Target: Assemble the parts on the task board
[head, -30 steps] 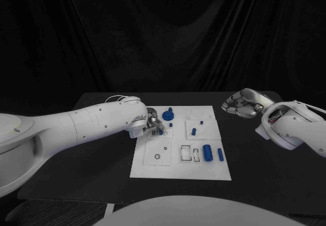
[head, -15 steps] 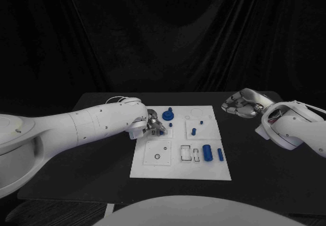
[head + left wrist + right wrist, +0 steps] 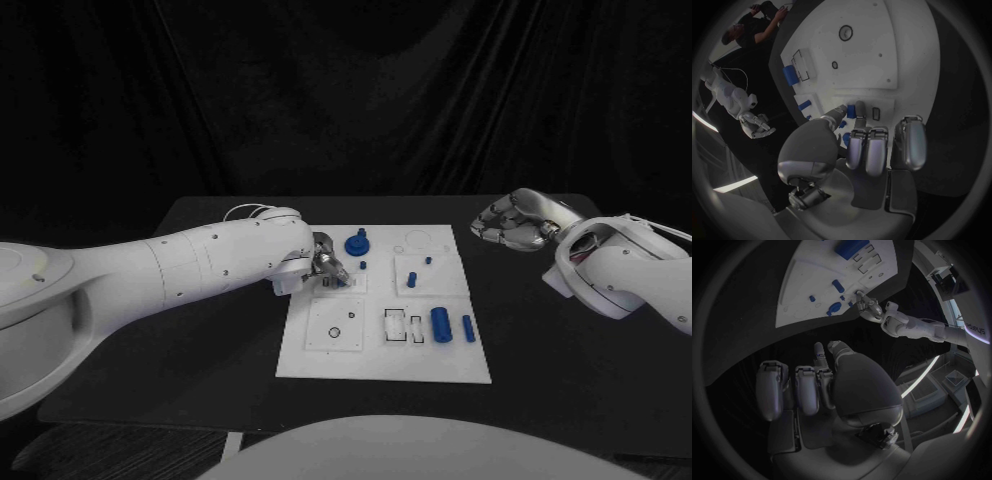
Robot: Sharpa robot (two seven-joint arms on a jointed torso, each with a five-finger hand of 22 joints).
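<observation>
The white task board (image 3: 317, 360) lies mid-table. My left hand (image 3: 325, 263) hovers low over its far-left panel. In the left wrist view its thumb and a finger pinch a small blue peg (image 3: 852, 111) close above the board (image 3: 879, 55), beside a small rectangular slot (image 3: 876, 114). A blue knob-shaped part (image 3: 358, 241) stands just beyond the hand. Small blue pegs (image 3: 411, 279) stand on the far-right panel. A thick blue cylinder (image 3: 441, 324) and a thinner one (image 3: 467, 327) lie at the right. My right hand (image 3: 512, 222) hangs beyond the board's far-right corner, fingers curled in on nothing.
Two outlined rectangular slots (image 3: 394, 325) and a round hole (image 3: 335, 332) sit in the board's near half. Bare black table (image 3: 173, 340) surrounds the board. From the right wrist, the board (image 3: 811, 280) and my left hand (image 3: 870, 307) lie ahead.
</observation>
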